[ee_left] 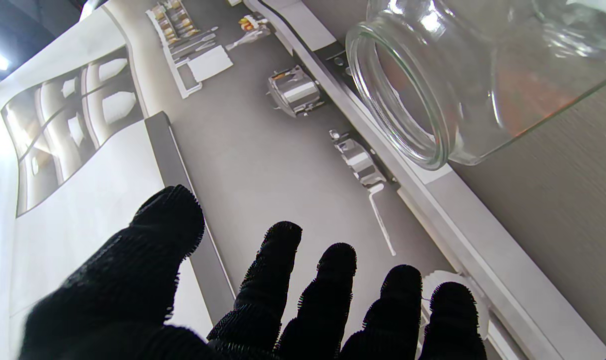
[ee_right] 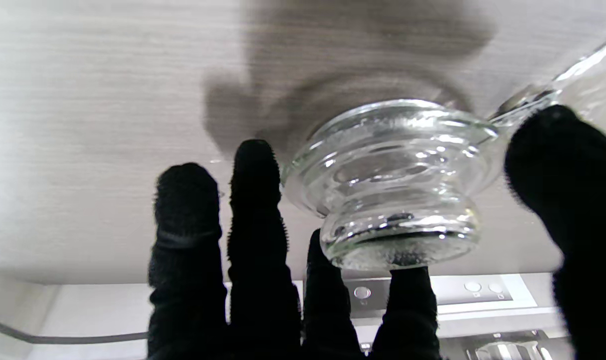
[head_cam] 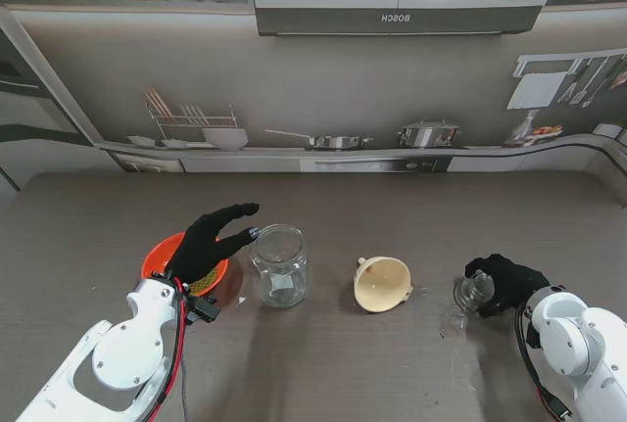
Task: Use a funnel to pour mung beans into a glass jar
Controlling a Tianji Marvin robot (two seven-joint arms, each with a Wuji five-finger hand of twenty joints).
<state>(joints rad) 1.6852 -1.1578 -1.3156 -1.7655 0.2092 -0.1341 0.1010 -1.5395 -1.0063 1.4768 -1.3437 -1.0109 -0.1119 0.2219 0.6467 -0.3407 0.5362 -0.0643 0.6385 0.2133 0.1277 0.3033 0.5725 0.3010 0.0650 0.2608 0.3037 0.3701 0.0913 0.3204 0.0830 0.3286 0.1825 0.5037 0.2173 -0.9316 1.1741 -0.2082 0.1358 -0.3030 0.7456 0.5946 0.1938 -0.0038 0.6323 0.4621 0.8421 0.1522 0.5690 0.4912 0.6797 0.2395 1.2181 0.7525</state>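
The glass jar (head_cam: pixel 279 265) stands upright and lidless near the middle of the worktop (head_cam: pixel 392 363), and everything here is placed from it. Nearest the robot, on the jar's left, the left hand (head_cam: pixel 209 244) hovers with its fingers (ee_left: pixel 278 270) spread wide and gripping nothing; the fingertips reach toward the jar's rim but whether they touch it cannot be told. Under that hand sits the orange bowl (head_cam: pixel 157 254), just beside the jar on its left, with green mung beans (head_cam: pixel 203 283) showing at the edge nearest the robot. The left wrist camera looks past the spread fingers at the jar's open mouth (ee_left: pixel 397 95), with an orange tint showing through the glass.

To the jar's right, the cream funnel (head_cam: pixel 382 283) lies tipped on its side on the worktop, near the jar but apart from it. Well to the right of the jar, beyond the funnel, the right hand (head_cam: pixel 507 283) is curled around the glass lid (head_cam: pixel 473 291). The right wrist camera shows the lid (ee_right: pixel 392 185) with its knob between the thumb and the fingertips (ee_right: pixel 255 200), the lid's broad rim turned to the worktop. Whether the lid rests on the surface or is held just off it cannot be told.

Farthest back, beyond the jar, a printed kitchen backdrop (head_cam: pixel 323 79) rises behind the worktop.
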